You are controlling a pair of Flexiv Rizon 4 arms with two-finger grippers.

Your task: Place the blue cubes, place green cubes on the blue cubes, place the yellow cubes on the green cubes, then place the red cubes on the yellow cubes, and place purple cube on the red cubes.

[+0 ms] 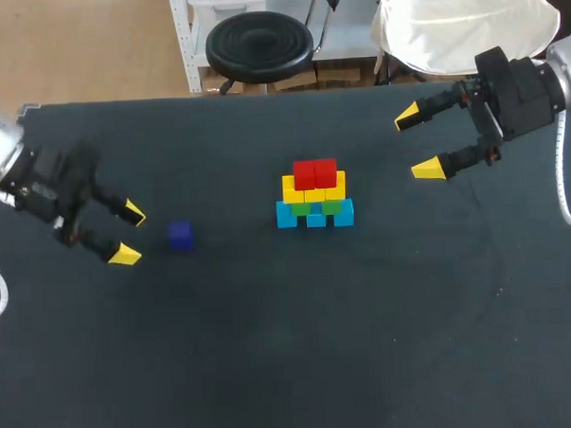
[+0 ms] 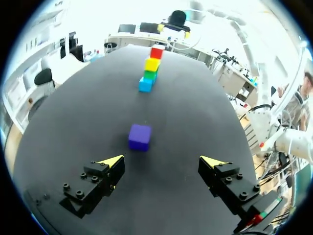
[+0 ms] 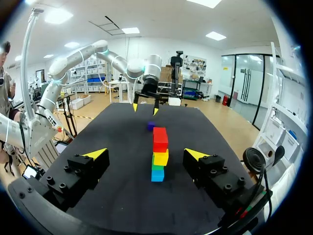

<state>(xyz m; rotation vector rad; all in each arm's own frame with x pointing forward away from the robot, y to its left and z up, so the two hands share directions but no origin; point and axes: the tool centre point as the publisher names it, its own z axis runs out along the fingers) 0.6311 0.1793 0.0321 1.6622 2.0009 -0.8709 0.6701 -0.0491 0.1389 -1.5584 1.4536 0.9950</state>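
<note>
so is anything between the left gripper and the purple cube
Nothing visible: the open left gripper has the purple cube just ahead of it, with only bare table between. The path from the cube to the stack is bare too.

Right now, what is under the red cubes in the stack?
Yellow cubes directly beneath, then green cubes, then light blue cubes on the black table. Their contact faces are hidden.

We see a dark surface, flat and of one even colour; it lies under our jaws and stretches well ahead of them.
</note>
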